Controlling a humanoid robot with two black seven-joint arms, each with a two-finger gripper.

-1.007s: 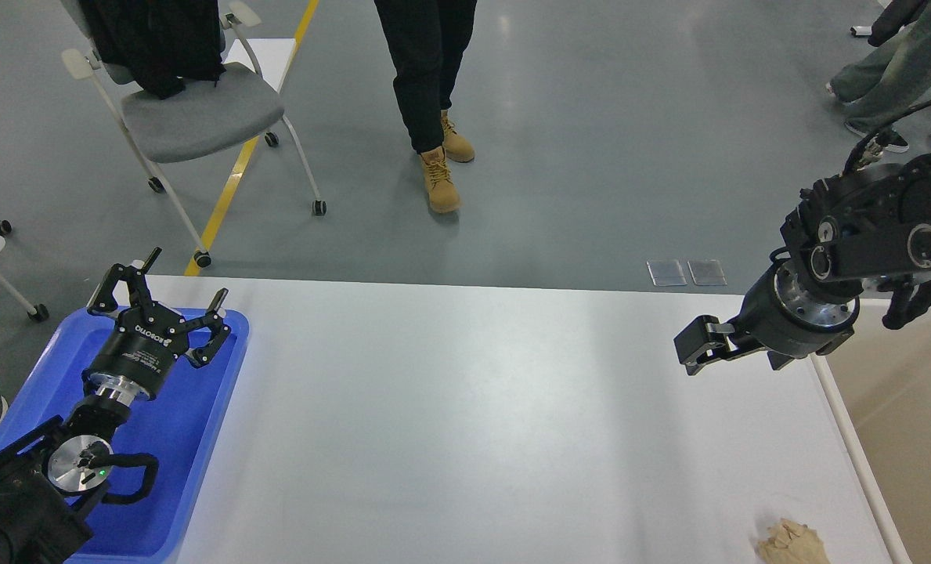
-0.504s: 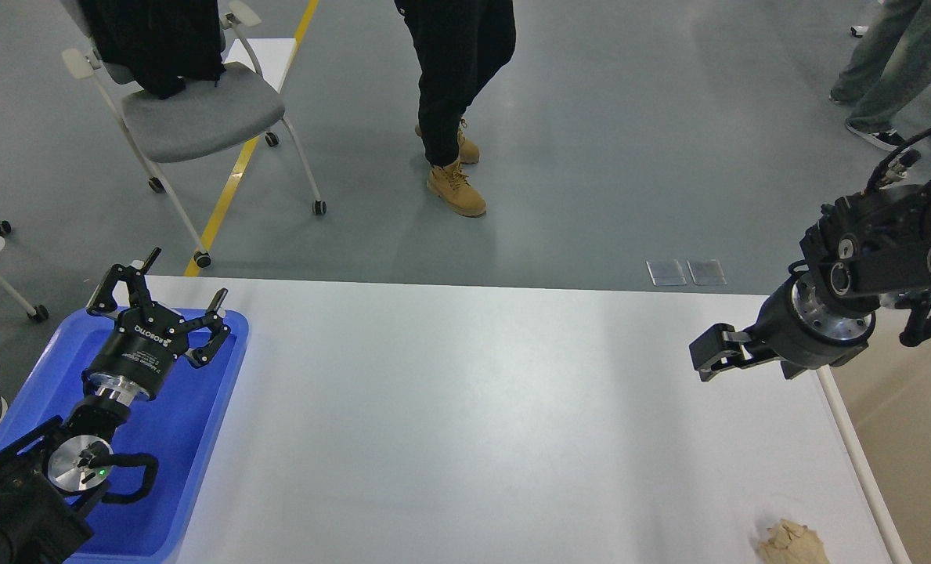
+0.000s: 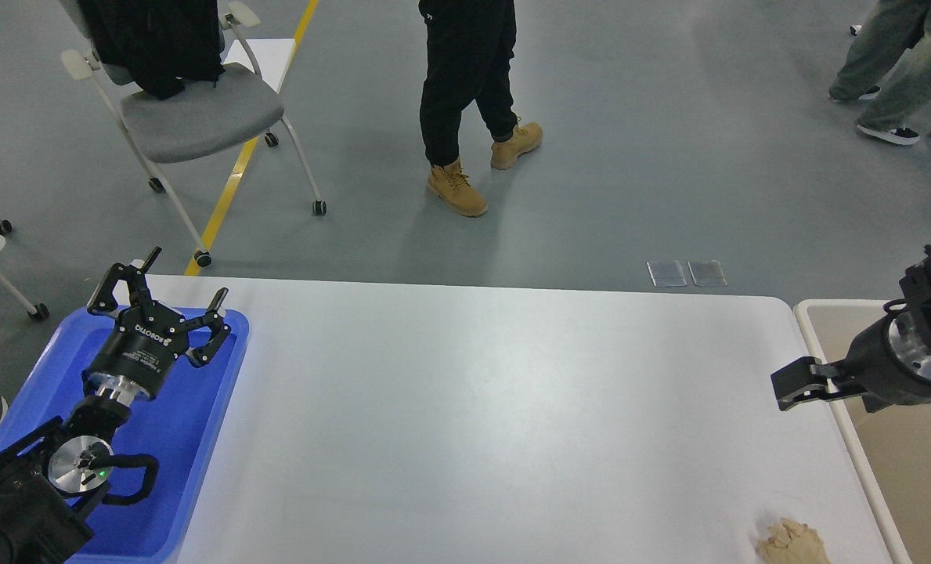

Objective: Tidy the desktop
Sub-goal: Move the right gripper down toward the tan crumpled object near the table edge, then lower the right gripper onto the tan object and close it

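The white desktop [image 3: 473,407] fills the lower middle of the head view. A crumpled tan paper ball [image 3: 790,542] lies on it near the front right corner. My left gripper [image 3: 169,288] is open and empty, held over the far end of the blue tray [image 3: 191,439] at the left. My right gripper [image 3: 795,384] hangs over the desktop's right edge, above and behind the paper ball; it is seen side-on and its fingers cannot be told apart.
A cream-white rimmed bin [image 3: 896,446] stands against the desktop's right side. Beyond the far edge are a grey wheeled chair [image 3: 199,110], a person in tan boots [image 3: 465,94], and another person's legs [image 3: 888,70] at the far right.
My right arm has drawn back to the right and lower, from over the desktop to its right edge. The person in boots has stepped right. My left arm has not moved.
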